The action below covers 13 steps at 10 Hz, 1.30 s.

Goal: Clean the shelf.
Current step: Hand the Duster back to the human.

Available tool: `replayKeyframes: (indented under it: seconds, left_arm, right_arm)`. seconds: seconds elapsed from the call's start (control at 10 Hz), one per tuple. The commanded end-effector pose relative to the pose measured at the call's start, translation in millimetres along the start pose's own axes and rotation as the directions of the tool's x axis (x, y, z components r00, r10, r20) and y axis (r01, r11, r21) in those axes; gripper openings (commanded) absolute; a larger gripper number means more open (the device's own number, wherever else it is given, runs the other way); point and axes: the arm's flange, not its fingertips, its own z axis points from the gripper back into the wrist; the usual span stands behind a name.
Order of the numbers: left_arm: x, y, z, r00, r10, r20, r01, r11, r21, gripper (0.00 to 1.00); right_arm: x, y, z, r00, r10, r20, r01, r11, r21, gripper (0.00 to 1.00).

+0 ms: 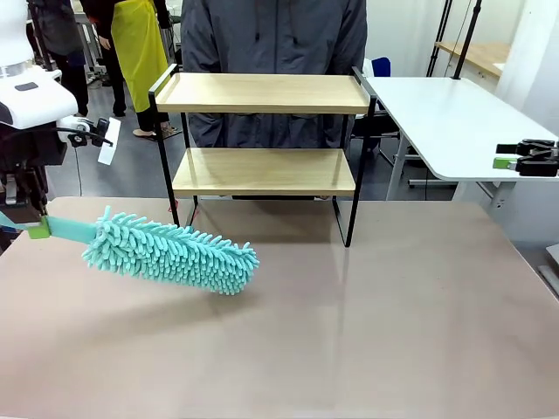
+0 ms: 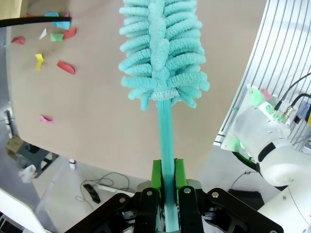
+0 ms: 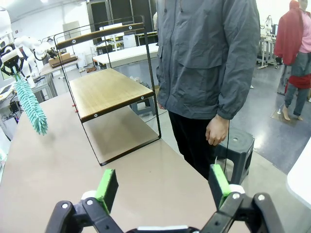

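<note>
Brown counter (image 1: 367,332), person standing behind it. Left hand (image 2: 165,177) clamps the handle of a teal duster (image 1: 170,250), head low, short of the shelf (image 1: 262,170) at the far middle; right hand (image 3: 163,184) gapes empty. Likely the approach: next, raise the head onto a board, clearing the side rail.

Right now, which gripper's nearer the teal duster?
Left. The left gripper is shut on the handle of the duster; the right gripper hangs open past the right end of the shelf, across the table.

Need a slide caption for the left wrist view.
Left gripper clamps the teal duster by its handle, fluffy head over the brown table.
</note>
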Motion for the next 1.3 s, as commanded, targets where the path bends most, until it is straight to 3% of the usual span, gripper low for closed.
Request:
replayKeyframes:
  seconds: [0.0, 0.3, 0.4, 0.6, 0.8, 1.2]
  left_arm:
    - [-1.6, -2.4, -0.8, 1.000, 0.007, 0.020, -0.007, 1.000, -0.002, 0.13]
    - [0.0, 0.0, 0.0, 1.000, 0.000, 0.000, 0.000, 1.000, 0.000, 0.13]
    - [-18.0, 1.5, 10.1, 0.997, 0.008, 0.076, -0.009, 1.000, 0.010, 0.13]
    - [-17.8, 1.8, 6.3, 0.979, -0.019, 0.202, 0.020, 1.000, -0.001, 0.13]
    - [-7.7, 1.6, 3.4, 0.943, -0.103, 0.317, 0.104, 0.994, 0.013, 0.13]
    - [38.2, 1.7, -25.0, 0.856, -0.182, 0.483, 0.181, 0.982, 0.050, 0.13]
  right_arm:
    - [2.8, 0.5, -1.4, 1.000, 0.006, -0.003, -0.006, 1.000, 0.001, 1.00]
    - [0.0, 0.0, 0.0, 1.000, 0.000, 0.000, 0.000, 1.000, 0.000, 1.00]
    - [15.8, 22.7, -10.7, 0.999, 0.045, -0.009, -0.044, 0.996, 0.073, 1.00]
    - [50.4, 61.1, -25.3, 0.999, 0.017, 0.044, -0.026, 0.979, 0.201, 1.00]
    - [81.7, 102.0, -33.3, 0.997, -0.013, 0.077, -0.012, 0.948, 0.317, 1.00]
    - [99.6, 175.2, -57.2, 0.984, -0.151, 0.094, 0.082, 0.853, 0.515, 1.00]
